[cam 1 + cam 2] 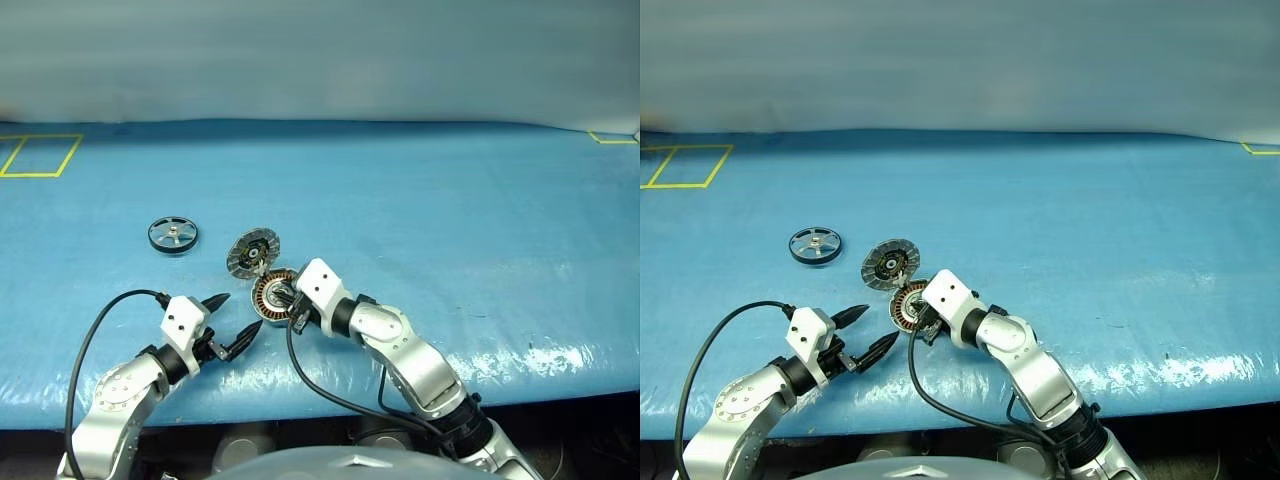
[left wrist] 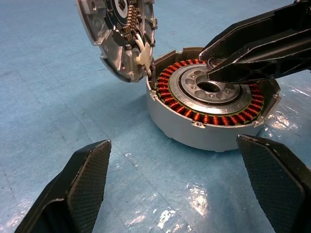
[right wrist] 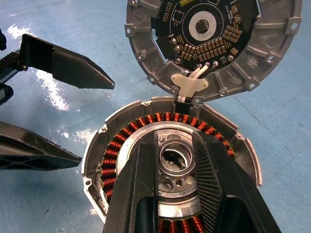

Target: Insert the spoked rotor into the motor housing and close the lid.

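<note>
Nearest, left gripper [image 1: 238,318] gapes empty; right gripper [image 3: 175,145], jaws slightly apart, hovers over motor housing [image 2: 209,111], lid [image 1: 252,253] open, spoked rotor [image 1: 172,235] far-left.

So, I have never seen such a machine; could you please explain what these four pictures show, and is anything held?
It is a humanoid robot with two arms, each ending in black two-fingered jaws. Two pictures look down from its head; the other two come from a camera on each wrist. On the blue table covering lie a small dark-rimmed spoked wheel and a round grey metal motor housing with copper windings, its grey hinged lid standing open. The left gripper is open and empty, just short of the housing. The right gripper reaches over the housing's centre, fingers nearly together; whether they touch it is unclear. The right gripper is holding a small metal ring.
</note>
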`<state>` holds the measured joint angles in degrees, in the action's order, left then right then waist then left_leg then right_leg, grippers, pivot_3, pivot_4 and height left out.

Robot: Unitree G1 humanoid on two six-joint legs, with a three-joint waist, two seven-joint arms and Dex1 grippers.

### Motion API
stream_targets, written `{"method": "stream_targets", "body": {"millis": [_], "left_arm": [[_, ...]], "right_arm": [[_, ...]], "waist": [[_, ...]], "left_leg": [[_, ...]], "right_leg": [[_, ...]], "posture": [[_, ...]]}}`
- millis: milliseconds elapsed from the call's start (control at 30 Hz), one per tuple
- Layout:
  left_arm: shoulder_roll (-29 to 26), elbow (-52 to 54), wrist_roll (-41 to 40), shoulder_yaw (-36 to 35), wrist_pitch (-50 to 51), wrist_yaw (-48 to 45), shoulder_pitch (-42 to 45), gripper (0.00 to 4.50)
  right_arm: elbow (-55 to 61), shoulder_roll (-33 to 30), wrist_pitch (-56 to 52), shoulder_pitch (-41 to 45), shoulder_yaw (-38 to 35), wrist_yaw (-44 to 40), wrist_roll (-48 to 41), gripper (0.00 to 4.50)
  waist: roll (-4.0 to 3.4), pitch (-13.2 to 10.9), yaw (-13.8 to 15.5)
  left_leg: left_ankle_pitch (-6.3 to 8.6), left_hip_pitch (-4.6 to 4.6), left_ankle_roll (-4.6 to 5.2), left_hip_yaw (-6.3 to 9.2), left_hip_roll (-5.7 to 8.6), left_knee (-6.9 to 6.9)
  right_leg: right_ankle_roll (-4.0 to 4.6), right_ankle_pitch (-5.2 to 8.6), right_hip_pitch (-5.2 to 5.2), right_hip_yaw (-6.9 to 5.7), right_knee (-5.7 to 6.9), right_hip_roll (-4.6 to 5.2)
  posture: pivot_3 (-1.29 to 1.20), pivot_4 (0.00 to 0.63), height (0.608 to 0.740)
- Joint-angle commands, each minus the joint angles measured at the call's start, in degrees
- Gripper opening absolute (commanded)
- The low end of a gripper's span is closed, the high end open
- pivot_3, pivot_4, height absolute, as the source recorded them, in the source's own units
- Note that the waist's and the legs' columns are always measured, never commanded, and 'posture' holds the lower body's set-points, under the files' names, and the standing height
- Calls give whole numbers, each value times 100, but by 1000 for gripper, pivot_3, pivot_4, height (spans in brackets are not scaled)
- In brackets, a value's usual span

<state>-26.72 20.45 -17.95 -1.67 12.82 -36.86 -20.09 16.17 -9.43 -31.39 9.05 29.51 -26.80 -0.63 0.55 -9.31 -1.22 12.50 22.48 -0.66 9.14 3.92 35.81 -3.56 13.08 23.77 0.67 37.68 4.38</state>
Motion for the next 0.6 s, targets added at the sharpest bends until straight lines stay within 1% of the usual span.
{"method": "stream_targets", "body": {"millis": [33, 433, 600], "left_arm": [[-35, 172, -53, -25, 8, -34, 3, 4500], [-9, 103, -35, -52, -56, -32, -53, 4500], [-7, 81, -3, -48, -79, -18, -68, 4500]], "right_arm": [[-7, 97, 176, 107, 63, -55, -29, 666], [-381, 182, 308, 208, 36, -77, 2, 666], [-348, 136, 226, 154, 42, -126, -27, 666]], "waist": [[0, 0, -1], [0, 0, -8], [0, 0, -7]], "left_leg": [[0, 0, 0, 0, 0, 0], [0, -2, 0, 1, -1, 0], [0, -2, 0, 0, 0, 1]], "right_leg": [[0, 0, 0, 0, 0, 0], [0, 0, 0, 0, 0, -1], [0, 0, -1, 0, 0, 0]], "posture": [[0, 150, 740], [0, 150, 740], [0, 150, 740]]}}
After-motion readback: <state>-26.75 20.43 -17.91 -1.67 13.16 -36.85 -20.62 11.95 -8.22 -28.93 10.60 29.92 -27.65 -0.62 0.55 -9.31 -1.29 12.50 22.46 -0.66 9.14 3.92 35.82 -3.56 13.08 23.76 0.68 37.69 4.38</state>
